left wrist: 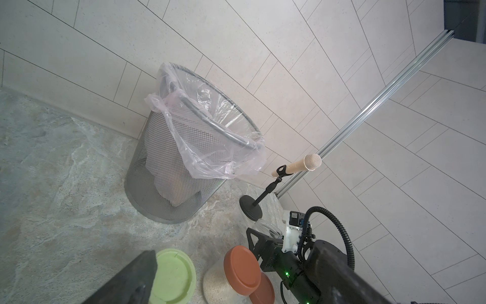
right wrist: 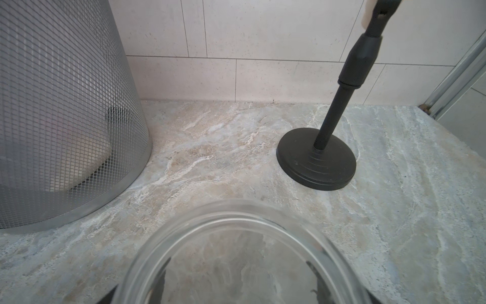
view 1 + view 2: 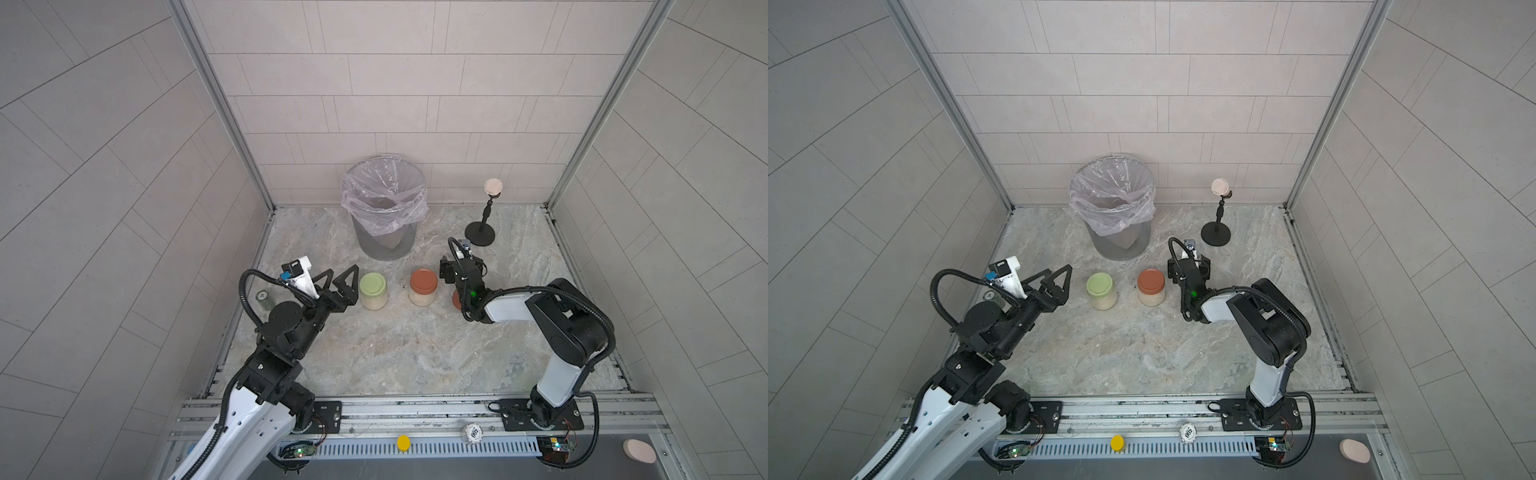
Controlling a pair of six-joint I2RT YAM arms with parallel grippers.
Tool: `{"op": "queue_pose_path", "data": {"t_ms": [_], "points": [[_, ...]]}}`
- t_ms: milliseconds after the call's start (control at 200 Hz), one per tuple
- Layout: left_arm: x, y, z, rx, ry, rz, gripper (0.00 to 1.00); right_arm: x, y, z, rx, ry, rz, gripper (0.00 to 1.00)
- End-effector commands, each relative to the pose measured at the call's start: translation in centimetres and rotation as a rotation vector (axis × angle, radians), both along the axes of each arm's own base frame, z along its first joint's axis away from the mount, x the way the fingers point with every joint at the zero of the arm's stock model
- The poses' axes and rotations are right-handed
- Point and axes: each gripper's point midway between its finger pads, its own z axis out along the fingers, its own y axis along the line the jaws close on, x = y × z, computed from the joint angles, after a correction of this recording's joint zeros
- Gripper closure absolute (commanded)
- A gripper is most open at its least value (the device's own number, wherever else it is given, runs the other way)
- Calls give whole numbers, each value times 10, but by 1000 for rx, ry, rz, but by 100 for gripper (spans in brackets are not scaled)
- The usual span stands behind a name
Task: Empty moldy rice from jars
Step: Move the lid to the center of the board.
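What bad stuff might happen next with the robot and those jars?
1. The empty jar in the right gripper is smooth glass; it might slip and crack on the hard table.
2. The loose red lid lies close to that gripper, so a swing may knock it away.
3. The open left gripper sits close to the green-lidded jar and might bump it over.

A marble-look counter (image 3: pixel 395 353) carries everything. A mesh bin (image 3: pixel 376 245) with a clear liner stands at the back edge, with a black microphone stand (image 3: pixel 480 240) toward the back right corner, apart from it. At mid-counter, side by side, stand a green-lidded jar (image 3: pixel 373 291) and a red-lidded jar (image 3: pixel 423 287) – both holding pale rice (image 3: pixel 422 299). Just right of them lies a loose red lid (image 3: pixel 456 300). A dark green can (image 3: pixel 264 300) sits at the left edge. Whether the empty open jar (image 2: pixel 238 213) touches the counter cannot be told.
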Motion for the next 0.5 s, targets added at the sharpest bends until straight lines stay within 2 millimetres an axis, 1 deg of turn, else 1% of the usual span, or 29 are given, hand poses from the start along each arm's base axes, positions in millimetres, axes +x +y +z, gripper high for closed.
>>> {"op": "queue_pose_path", "data": {"t_ms": [0,70,190,325,490], "points": [[-1,2,1,-7,-1,9,0,9,-2,14,48,-41,-35,53],[-1,2,2,-6,-4,8,0,11,-2,13,50,-37,-38,51],[-1,0,3,-1,-4,2,0,15,-1,11,48,-5,-46,43],[-2,1,6,-4,-11,4,0,18,-3,9,42,13,-62,38],[-4,4,8,-6,-19,12,0,23,-4,5,33,62,-75,36]]}}
